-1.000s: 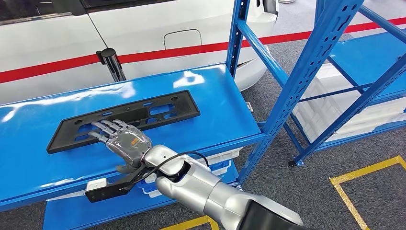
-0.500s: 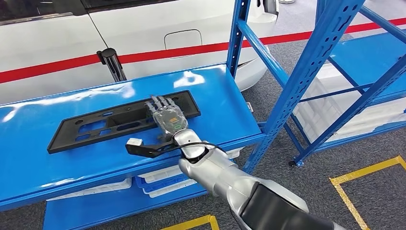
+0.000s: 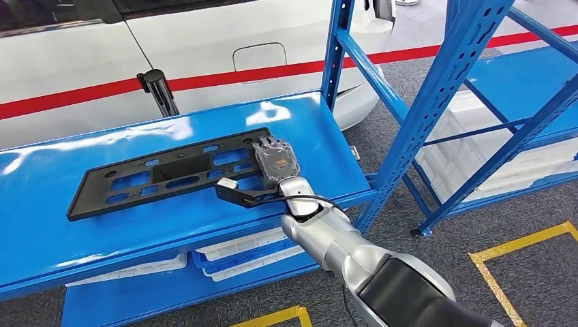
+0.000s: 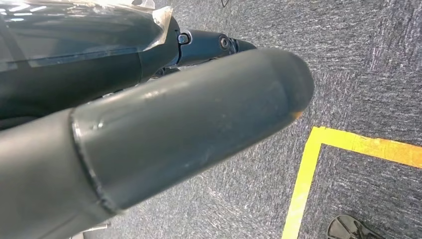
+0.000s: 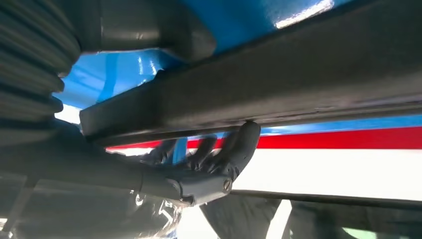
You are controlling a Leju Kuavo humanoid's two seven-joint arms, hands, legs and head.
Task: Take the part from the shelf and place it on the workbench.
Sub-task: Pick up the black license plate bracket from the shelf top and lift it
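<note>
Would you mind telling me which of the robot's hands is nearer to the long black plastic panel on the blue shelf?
The right hand: it rests on the right end of the long black plastic panel. The left hand hangs over grey carpet, away from the panel.

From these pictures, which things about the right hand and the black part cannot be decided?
- Head view: the right hand covers the black part's right end, hiding the fingers and any grip.
- Right wrist view: fingers touch the part's edge; too close to judge a hold.
- Left wrist view: left hand's fingers blocked by its thumb.
</note>
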